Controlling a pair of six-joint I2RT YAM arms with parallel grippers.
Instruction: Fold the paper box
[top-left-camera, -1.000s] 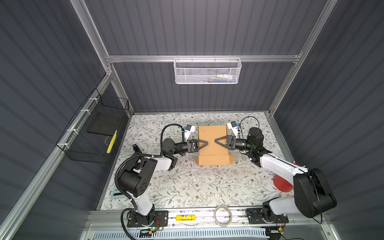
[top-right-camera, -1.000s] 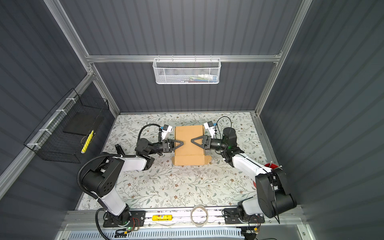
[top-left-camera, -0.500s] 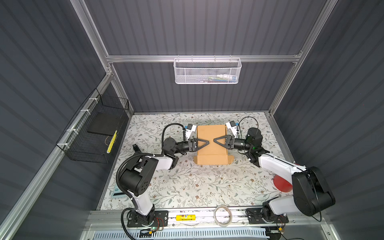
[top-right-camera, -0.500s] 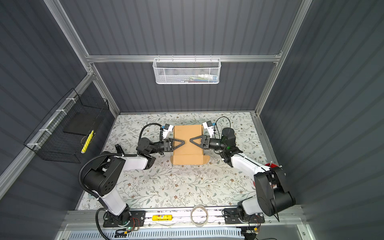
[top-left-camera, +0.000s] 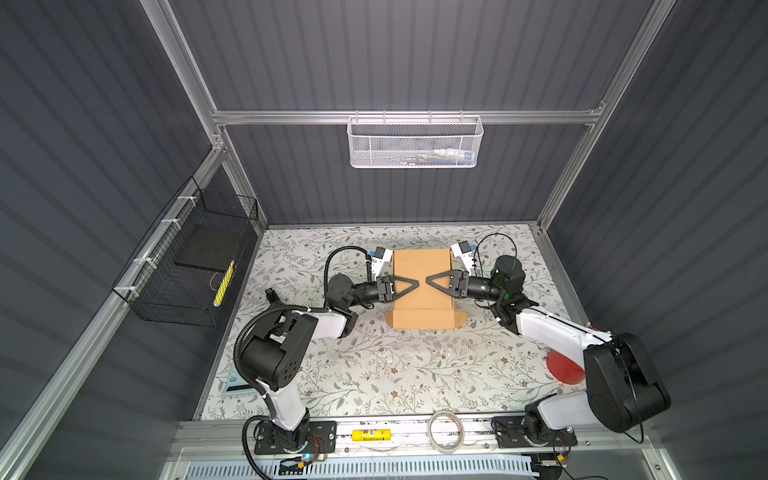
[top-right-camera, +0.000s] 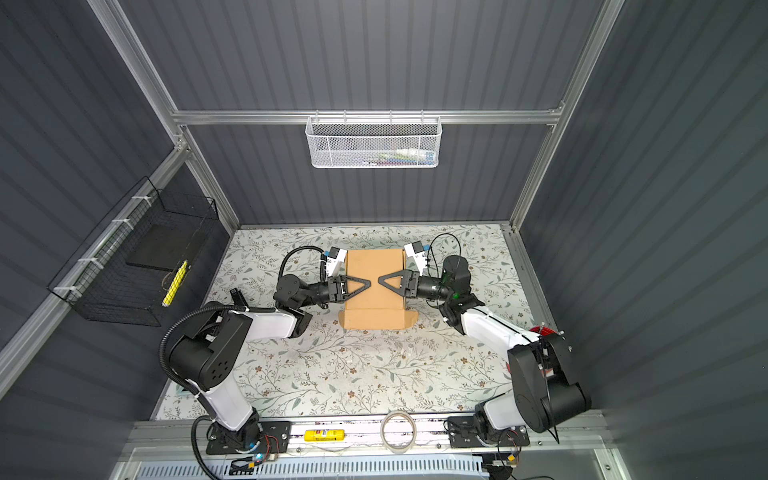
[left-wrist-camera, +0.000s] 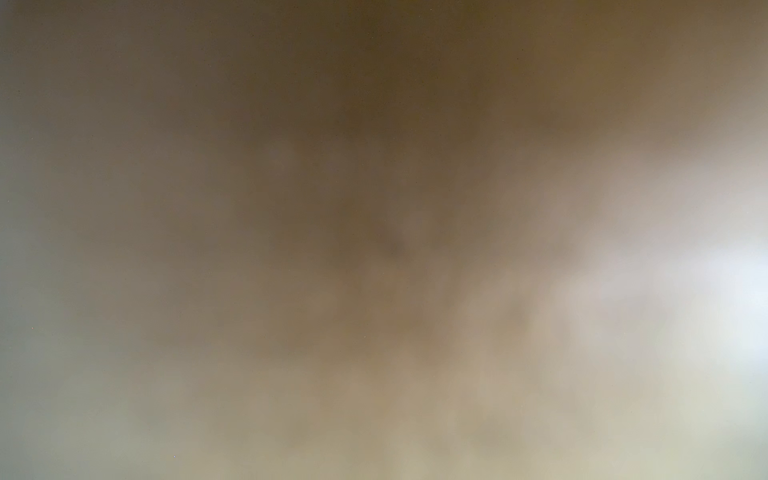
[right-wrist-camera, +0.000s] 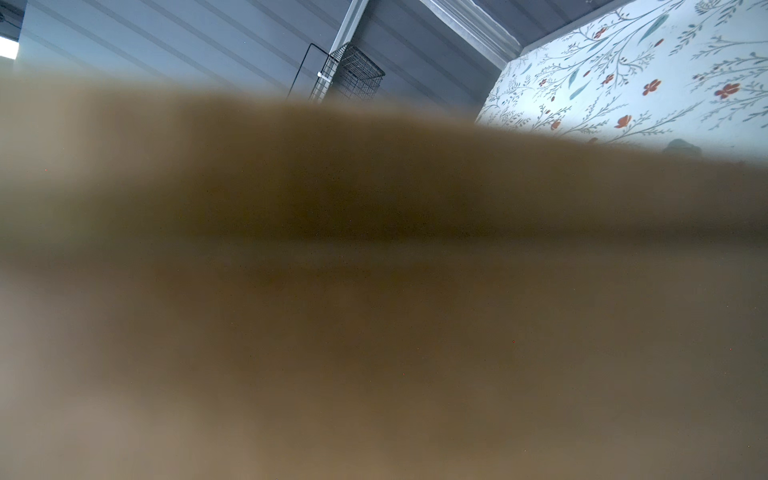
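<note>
One paper box (top-left-camera: 422, 316), left fingers (top-left-camera: 412, 284), right fingers (top-left-camera: 430, 282) over its middle

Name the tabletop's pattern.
The tabletop is pale with leafy twigs and red flowers, clearest in the right wrist view.

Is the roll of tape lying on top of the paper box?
No, the roll of tape lies on the front rail, well apart from the paper box.

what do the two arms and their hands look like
The left arm and right arm have white shells between bulky black joints. The left hand and right hand are black open-framed triangles beside small white camera blocks. Black cables loop off both wrists.
</note>
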